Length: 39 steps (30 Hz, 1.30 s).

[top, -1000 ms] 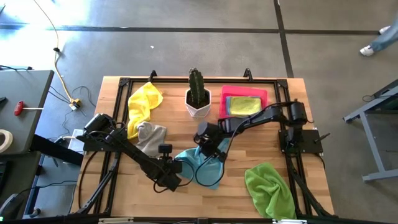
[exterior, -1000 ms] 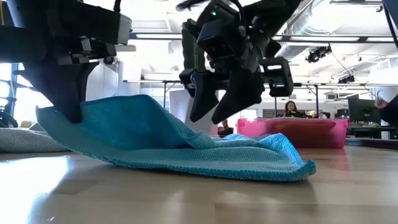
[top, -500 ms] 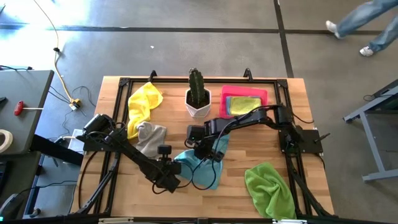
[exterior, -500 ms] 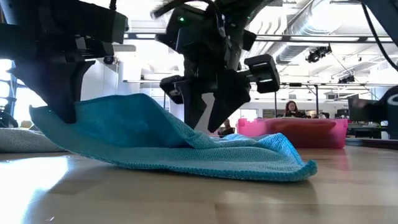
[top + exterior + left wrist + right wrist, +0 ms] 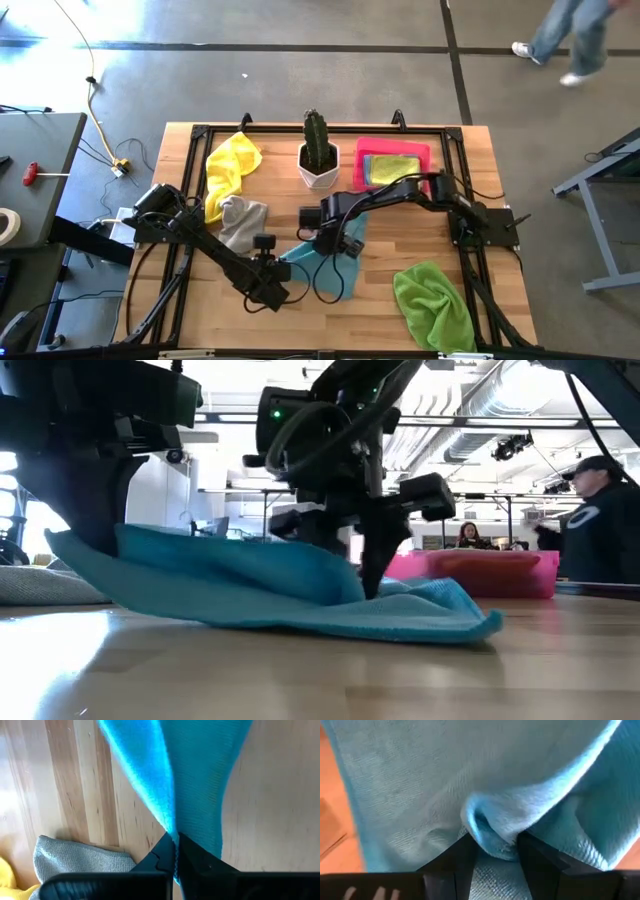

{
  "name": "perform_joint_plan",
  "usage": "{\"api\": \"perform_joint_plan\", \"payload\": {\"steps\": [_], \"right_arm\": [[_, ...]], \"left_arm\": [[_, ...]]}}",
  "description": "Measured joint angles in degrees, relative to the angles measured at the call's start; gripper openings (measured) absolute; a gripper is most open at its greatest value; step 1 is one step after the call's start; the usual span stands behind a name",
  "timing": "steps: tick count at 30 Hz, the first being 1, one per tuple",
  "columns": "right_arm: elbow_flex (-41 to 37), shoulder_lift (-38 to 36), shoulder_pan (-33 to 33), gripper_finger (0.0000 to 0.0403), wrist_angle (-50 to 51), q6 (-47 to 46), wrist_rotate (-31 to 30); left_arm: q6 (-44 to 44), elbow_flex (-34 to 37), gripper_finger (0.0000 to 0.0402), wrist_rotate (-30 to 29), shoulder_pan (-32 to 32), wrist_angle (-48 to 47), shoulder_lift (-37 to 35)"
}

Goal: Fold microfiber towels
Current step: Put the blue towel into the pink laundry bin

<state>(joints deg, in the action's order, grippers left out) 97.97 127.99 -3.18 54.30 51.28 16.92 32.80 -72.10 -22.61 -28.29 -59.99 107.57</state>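
While the left gripper (image 5: 175,851) clamps the blue towel (image 5: 322,266), we see the right gripper (image 5: 492,851) straddling a fold, not yet clenched.

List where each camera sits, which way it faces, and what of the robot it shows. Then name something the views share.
High view: above the table, looking straight down; both arms, left pincer, right pincer, wooden table.
Low view: at tabletop height, looking level across; both pincers come from above onto the light blue towel.
Left wrist view: on the left arm, past its shut fingers pinching the towel.
Right wrist view: on the right arm; its fingers straddle a towel fold.
Shared: all four show the light blue towel.
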Motion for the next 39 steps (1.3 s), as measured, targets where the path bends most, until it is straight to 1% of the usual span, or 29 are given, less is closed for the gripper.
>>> {"api": "perform_joint_plan", "payload": {"steps": [4,7,12,16,17,19,23,28,29,34,36,39], "right_arm": [[0.0,-1.3,0.0,0.0136,3.0,-3.7,-0.3],[0.0,-2.4,0.0,0.0119,3.9,-7.1,-0.4],[0.0,-4.4,-0.2,0.0071,6.7,-12.4,-0.3],[-0.1,-5.1,-1.0,0.0019,8.8,-13.3,-0.4],[-0.1,-5.3,-1.4,0.0010,9.2,-13.6,-0.4],[-0.1,-5.8,-2.0,0.0005,9.7,-14.5,-1.0],[-0.1,-7.1,-3.2,0.0002,11.2,-17.1,-5.7],[-0.4,-9.4,-4.0,0.0001,13.6,-23.8,-8.6],[-0.6,-10.1,-4.3,0.0001,13.7,-25.5,-10.0],[-0.8,-13.9,-6.3,0.0001,16.7,-33.9,-21.7],[-0.7,-16.2,-7.0,0.0000,18.8,-38.2,-25.0],[-0.8,-20.3,-7.7,0.0000,22.0,-45.2,-29.8]], "left_arm": [[-0.4,0.0,0.0000,-0.4,0.0,0.0,0.0],[-0.4,0.0,0.0000,-0.8,0.0,0.1,0.0],[-0.2,0.0,0.0000,-2.3,0.2,0.1,0.0],[-0.1,0.0,0.0000,-4.3,0.2,0.1,0.0],[0.0,0.0,0.0000,-4.8,0.2,0.1,0.0],[0.0,0.0,0.0000,-5.9,0.1,0.1,0.0],[0.0,0.0,0.0000,-8.6,0.1,-0.1,0.0],[-0.4,0.0,0.0000,-12.5,0.1,-0.5,0.0],[-1.0,0.0,0.0000,-13.5,0.1,-0.6,0.0],[-7.9,0.0,0.0000,-20.1,0.3,-1.6,0.0],[-9.7,-0.3,0.0000,-24.1,0.9,-3.8,-0.1],[-9.9,-2.3,0.0000,-29.0,2.3,-8.6,-1.0]]}}
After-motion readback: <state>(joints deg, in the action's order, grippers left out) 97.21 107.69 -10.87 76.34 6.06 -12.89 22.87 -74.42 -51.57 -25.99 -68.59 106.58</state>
